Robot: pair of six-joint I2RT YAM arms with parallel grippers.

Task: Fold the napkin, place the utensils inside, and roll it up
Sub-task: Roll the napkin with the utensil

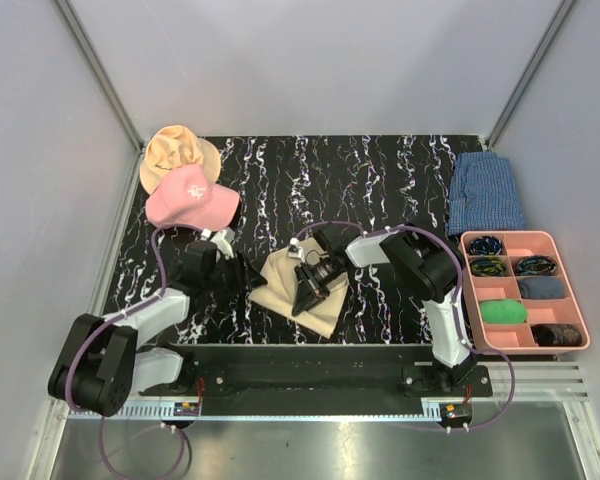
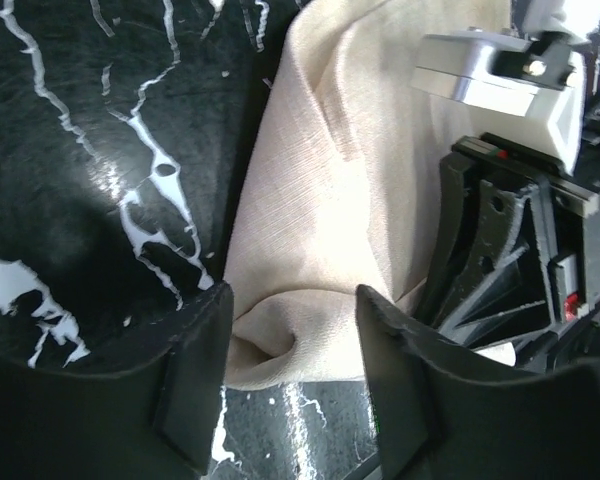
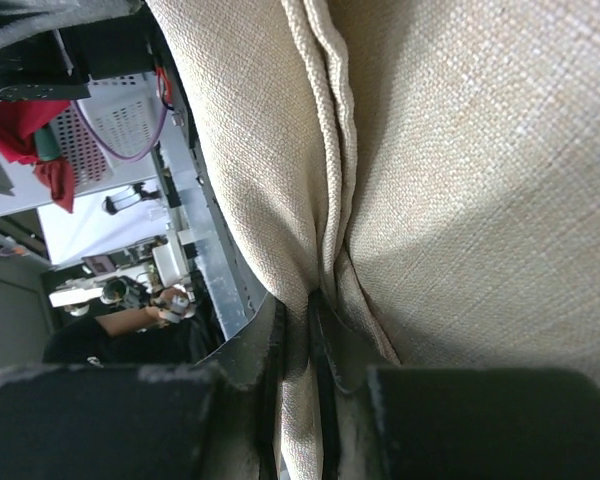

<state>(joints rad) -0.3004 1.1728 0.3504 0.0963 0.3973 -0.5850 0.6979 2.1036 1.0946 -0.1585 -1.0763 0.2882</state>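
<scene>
The beige napkin (image 1: 280, 278) lies bunched on the black marbled table, near the middle front. My right gripper (image 1: 303, 298) comes at it from the right and is shut on a fold of the cloth; in the right wrist view the napkin (image 3: 460, 170) fills the middle and right of the frame and the gripper (image 3: 300, 305) pinches a hemmed fold. My left gripper (image 1: 251, 275) sits at the napkin's left end. In the left wrist view its jaws stand apart on either side of the napkin's (image 2: 330, 200) rounded folded corner, so the left gripper (image 2: 292, 296) is open. The utensils are hidden.
A pink cap (image 1: 190, 197) and a tan floppy hat (image 1: 175, 148) lie at the back left. A blue checked cloth (image 1: 485, 192) lies at the back right, with a pink compartment tray (image 1: 510, 236) in front of it. The right arm's wrist (image 2: 510, 200) crowds the left wrist view.
</scene>
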